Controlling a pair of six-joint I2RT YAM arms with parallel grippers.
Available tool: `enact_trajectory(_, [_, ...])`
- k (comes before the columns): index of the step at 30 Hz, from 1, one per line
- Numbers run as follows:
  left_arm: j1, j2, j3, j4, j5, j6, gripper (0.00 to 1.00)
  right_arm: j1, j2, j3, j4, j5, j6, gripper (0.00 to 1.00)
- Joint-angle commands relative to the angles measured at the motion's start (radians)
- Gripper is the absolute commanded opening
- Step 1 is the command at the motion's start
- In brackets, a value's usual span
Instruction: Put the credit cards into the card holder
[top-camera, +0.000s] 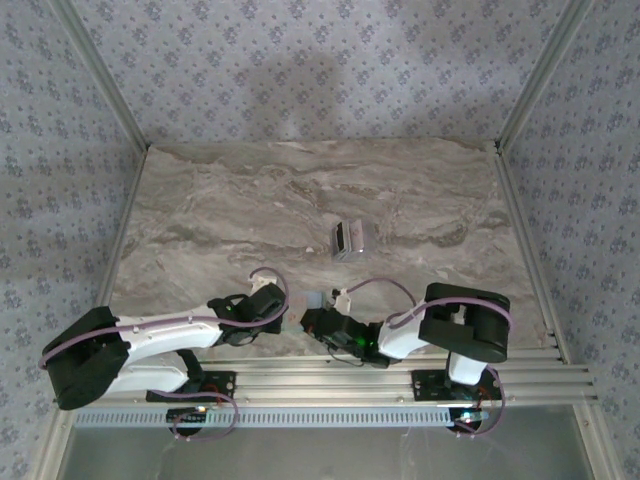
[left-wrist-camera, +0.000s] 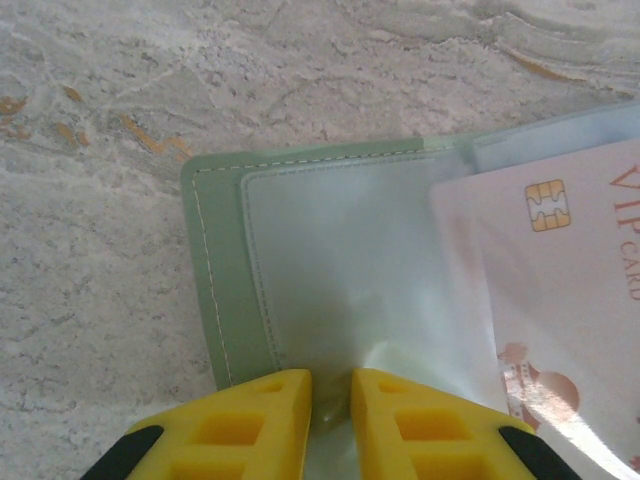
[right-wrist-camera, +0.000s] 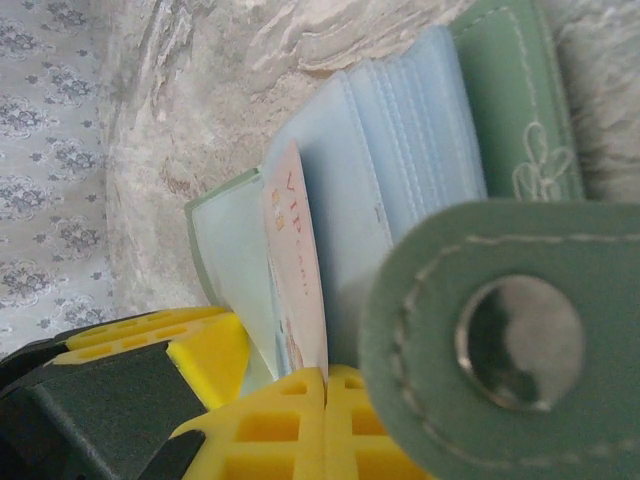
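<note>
Resting on a clear sleeve of the card holder, the left gripper could let it shift if the right gripper, clamped on 1 credit card, pushes askew.

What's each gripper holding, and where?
Left gripper holds nothing, its parted fingers over a clear sleeve of the holder; right gripper clamps the card by its near edge.

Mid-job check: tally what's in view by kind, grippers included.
card holder: 1
VIP card: 1
card stack: 1, cards within it uncountable
grippers: 2, left gripper and right gripper
Total: 5
</note>
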Motion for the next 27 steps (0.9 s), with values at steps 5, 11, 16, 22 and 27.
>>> enact_trajectory(5, [-0.011, 0.064, -0.048, 0.038, 0.08, -0.021, 0.2, 0.014, 0.051, 0.026, -0.1, 0.047, 0.004, 0.0])
enact_trajectory(11, [-0.013, 0.04, -0.035, 0.015, 0.077, -0.02, 0.2, 0.031, 0.07, 0.04, -0.1, 0.058, 0.005, 0.0])
enact_trajectory(16, [-0.013, 0.027, -0.026, 0.0, 0.075, -0.02, 0.2, 0.055, 0.116, 0.065, -0.058, 0.07, 0.003, 0.0])
enact_trajectory(22, [-0.014, 0.025, -0.024, -0.002, 0.072, -0.022, 0.2, 0.078, 0.144, 0.077, -0.015, 0.083, -0.015, 0.0])
enact_trajectory(27, [-0.014, -0.03, -0.023, -0.036, 0.068, -0.024, 0.27, 0.069, 0.146, 0.064, -0.032, 0.077, 0.004, 0.0])
